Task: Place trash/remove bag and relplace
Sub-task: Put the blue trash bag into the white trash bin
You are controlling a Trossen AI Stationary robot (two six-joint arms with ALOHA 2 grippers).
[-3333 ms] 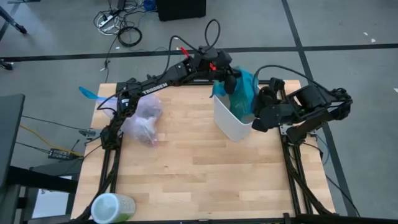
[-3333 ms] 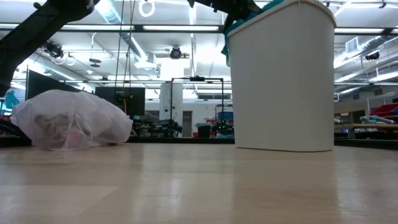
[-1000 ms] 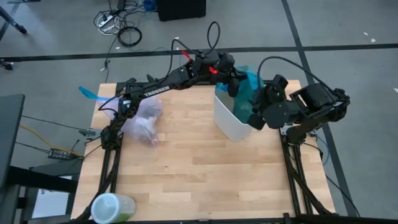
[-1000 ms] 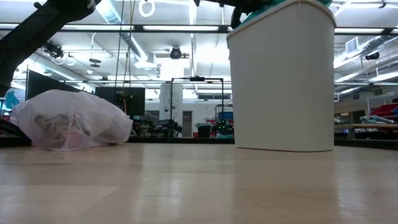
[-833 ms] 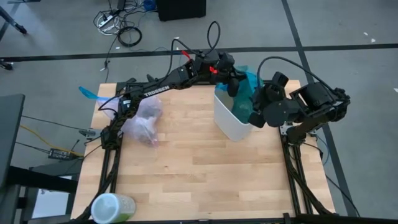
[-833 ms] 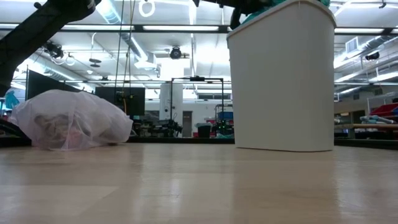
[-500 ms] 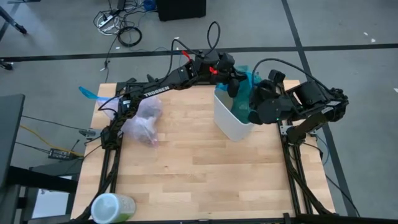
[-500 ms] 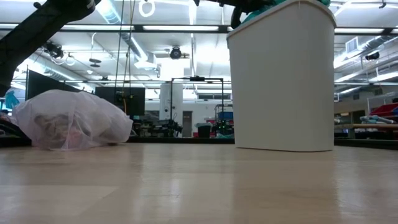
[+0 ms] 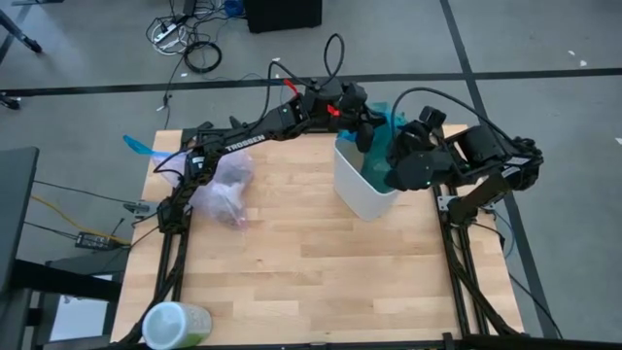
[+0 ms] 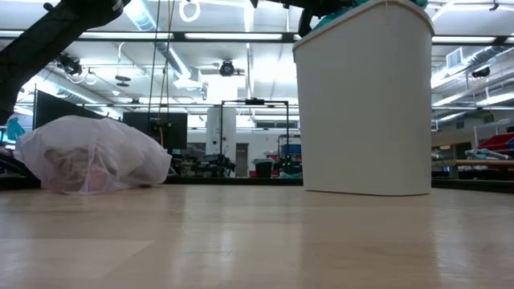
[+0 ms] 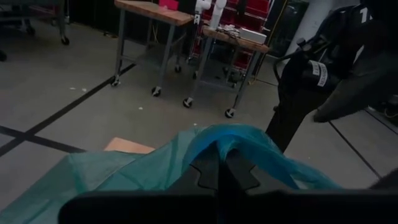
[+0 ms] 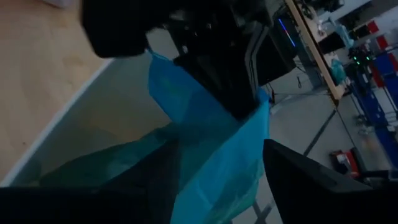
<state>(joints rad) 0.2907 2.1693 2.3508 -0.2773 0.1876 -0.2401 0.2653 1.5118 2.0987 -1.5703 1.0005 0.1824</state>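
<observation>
Fitting the teal replacement liner into the white bin

The left fingers (image 11: 221, 177) are pinching the teal liner's (image 11: 124, 171) edge shut above the white bin (image 9: 364, 185), while the right fingers (image 12: 214, 165) are standing wide around the same film; the robot is likely best spreading that edge over the bin's rim, keeping the pinch firm. Well away from both, the full pale pink bag (image 9: 225, 187) is lying slumped and translucent on the worktop (image 9: 301, 262), with scraps showing inside.

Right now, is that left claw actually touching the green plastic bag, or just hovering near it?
Touching. In the left wrist view the left gripper is shut on a raised fold of the teal-green bag, the plastic bunching up around its dark fingers.
</observation>
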